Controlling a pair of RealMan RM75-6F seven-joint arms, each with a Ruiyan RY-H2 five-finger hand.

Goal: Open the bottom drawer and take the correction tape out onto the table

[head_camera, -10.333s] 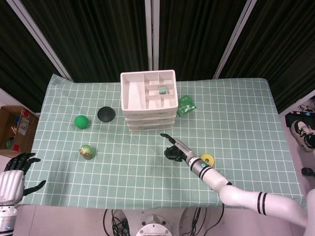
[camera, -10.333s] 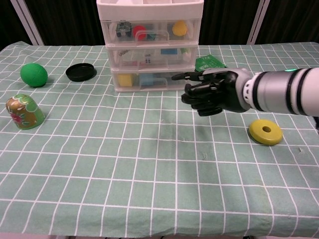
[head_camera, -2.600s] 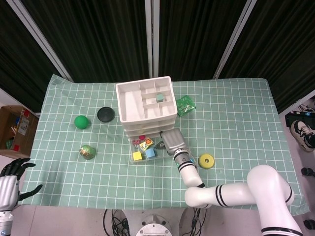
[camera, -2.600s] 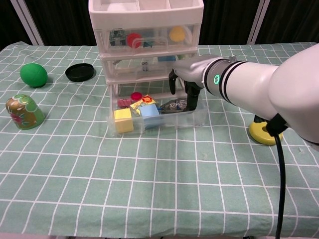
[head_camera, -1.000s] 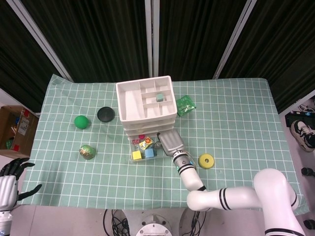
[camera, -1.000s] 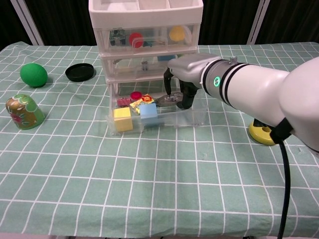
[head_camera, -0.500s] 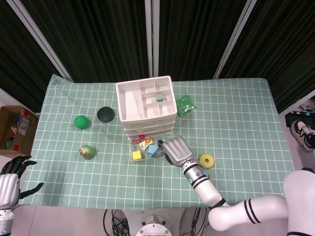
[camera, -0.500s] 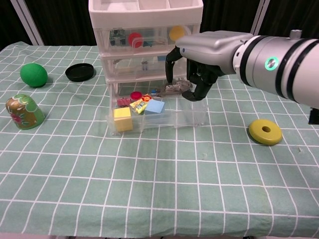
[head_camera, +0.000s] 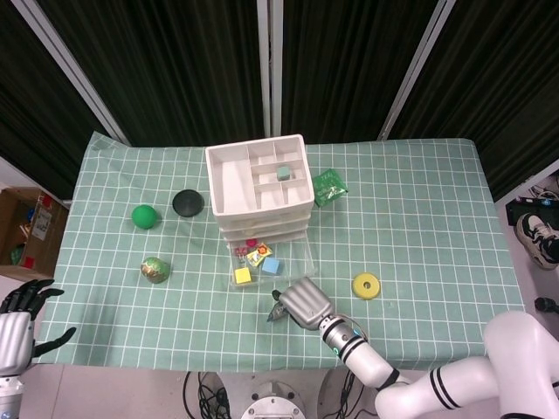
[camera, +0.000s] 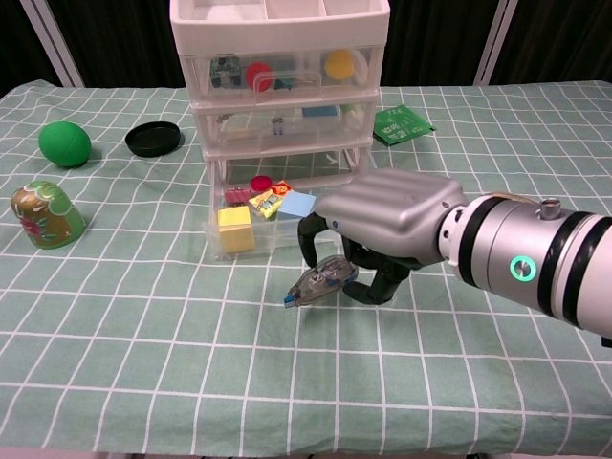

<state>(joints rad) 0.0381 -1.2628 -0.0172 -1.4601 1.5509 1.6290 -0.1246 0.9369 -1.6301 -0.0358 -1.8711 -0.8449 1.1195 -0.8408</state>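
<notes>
The white drawer unit (head_camera: 259, 175) (camera: 279, 72) stands at the back middle, its clear bottom drawer (head_camera: 271, 262) (camera: 239, 239) pulled out with a yellow cube, a blue block and small toys inside. My right hand (head_camera: 303, 304) (camera: 387, 229) is in front of the drawer, low over the cloth, and grips the correction tape (camera: 320, 279) (head_camera: 275, 310), a clear grey dispenser with its tip pointing left. My left hand (head_camera: 24, 316) is at the head view's lower left, off the table, fingers apart and holding nothing.
A yellow ring (head_camera: 366, 285) lies right of the drawer. A green packet (head_camera: 329, 187) (camera: 400, 124) lies beside the unit. Left of it are a black lid (head_camera: 188, 202) (camera: 154, 138), a green ball (head_camera: 144, 216) (camera: 65, 143) and a painted green doll (head_camera: 155, 270) (camera: 43, 215).
My right hand has lifted the correction tape out of the bottom drawer and carried it forward and down to just above the cloth in front of the drawer. The left hand has stayed put.
</notes>
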